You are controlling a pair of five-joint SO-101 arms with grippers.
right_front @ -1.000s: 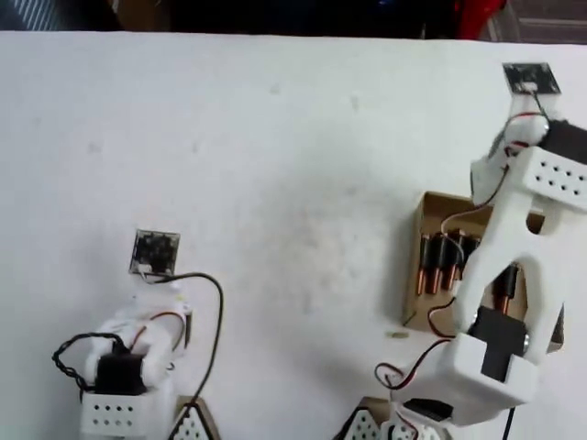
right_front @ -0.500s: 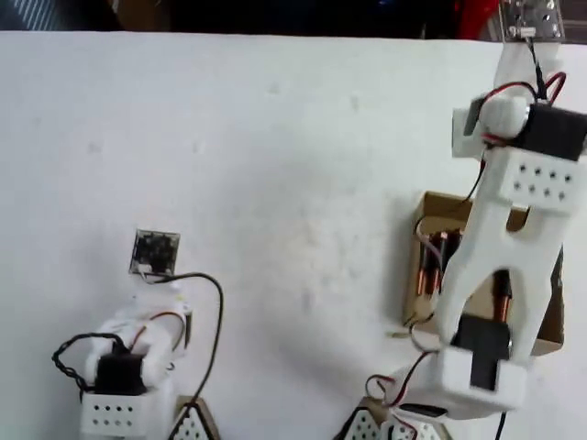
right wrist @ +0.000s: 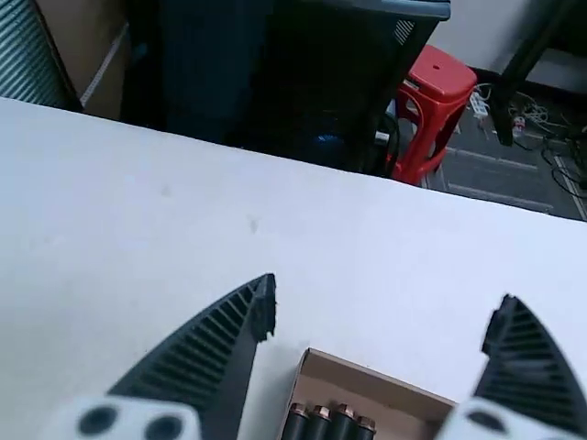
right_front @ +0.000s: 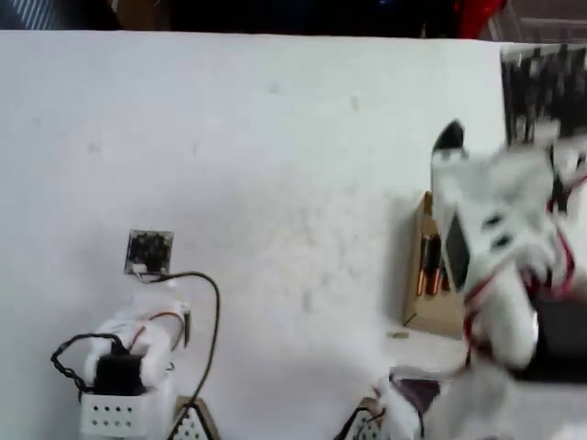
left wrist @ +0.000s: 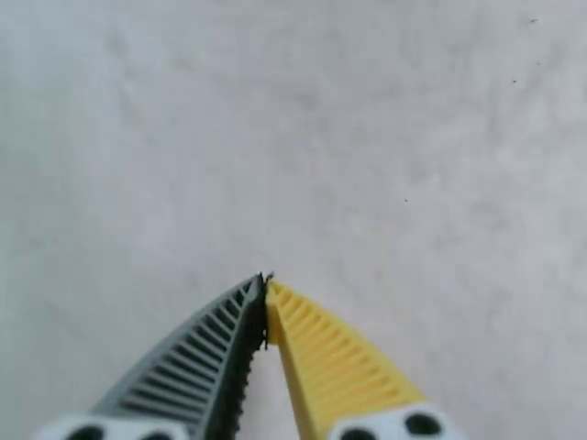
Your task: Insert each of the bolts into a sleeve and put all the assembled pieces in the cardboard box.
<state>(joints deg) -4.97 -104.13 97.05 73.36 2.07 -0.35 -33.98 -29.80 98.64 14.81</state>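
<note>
The cardboard box lies at the table's right side, with several copper-and-black assembled pieces lined up inside. My right arm is raised above the box and hides most of it. In the right wrist view the right gripper is open and holds nothing, well above the box and its row of pieces. My left arm sits folded at the near left edge. The left gripper is shut on nothing, its grey and yellow fingers meeting over bare white table.
The white table stretches bare from the left arm to the box. Past its far edge are dark furniture and a red stool. A small scrap lies just in front of the box.
The right arm has lifted and swung up from inside the box, now blurred with motion. The left arm has barely shifted.
</note>
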